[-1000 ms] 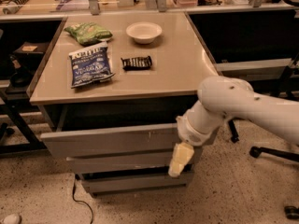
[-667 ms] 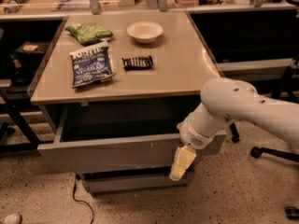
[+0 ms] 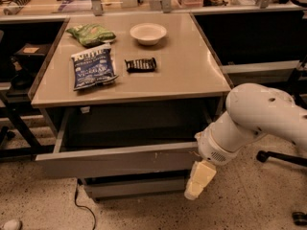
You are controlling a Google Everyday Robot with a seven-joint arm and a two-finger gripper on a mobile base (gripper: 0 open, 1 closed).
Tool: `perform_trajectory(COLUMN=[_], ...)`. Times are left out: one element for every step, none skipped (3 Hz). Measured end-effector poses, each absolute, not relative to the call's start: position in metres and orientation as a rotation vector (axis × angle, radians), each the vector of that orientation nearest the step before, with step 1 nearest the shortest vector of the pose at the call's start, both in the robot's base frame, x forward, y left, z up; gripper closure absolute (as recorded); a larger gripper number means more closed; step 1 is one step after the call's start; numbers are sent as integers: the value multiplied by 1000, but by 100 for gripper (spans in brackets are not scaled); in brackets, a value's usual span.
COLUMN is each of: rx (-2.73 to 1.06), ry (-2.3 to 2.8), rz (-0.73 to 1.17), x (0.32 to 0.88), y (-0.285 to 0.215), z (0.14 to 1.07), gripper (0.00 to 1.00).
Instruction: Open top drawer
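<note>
Just beside flat grey top drawer (image 3: 115,161), cream pincer (image 3: 195,188).

The end effector (image 3: 200,180) hangs at the right end of the top drawer (image 3: 115,161), where the white arm (image 3: 254,119) covers that corner and is cut off by the right edge. Inside the drawer it's too dark to tell anything. The lower drawer fronts (image 3: 134,188) sit mostly hidden underneath.
</note>
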State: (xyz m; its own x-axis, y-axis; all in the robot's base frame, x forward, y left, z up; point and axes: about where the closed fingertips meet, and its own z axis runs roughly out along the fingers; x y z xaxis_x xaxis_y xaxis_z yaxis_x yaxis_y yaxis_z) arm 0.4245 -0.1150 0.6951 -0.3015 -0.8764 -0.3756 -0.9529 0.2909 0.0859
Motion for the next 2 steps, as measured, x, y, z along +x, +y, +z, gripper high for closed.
perform_trajectory(rx=[-1690,-1710], ry=[2279,2261], rz=[427,402], x=[427,438], y=[-112,-106], z=[694,692], gripper=[0,0])
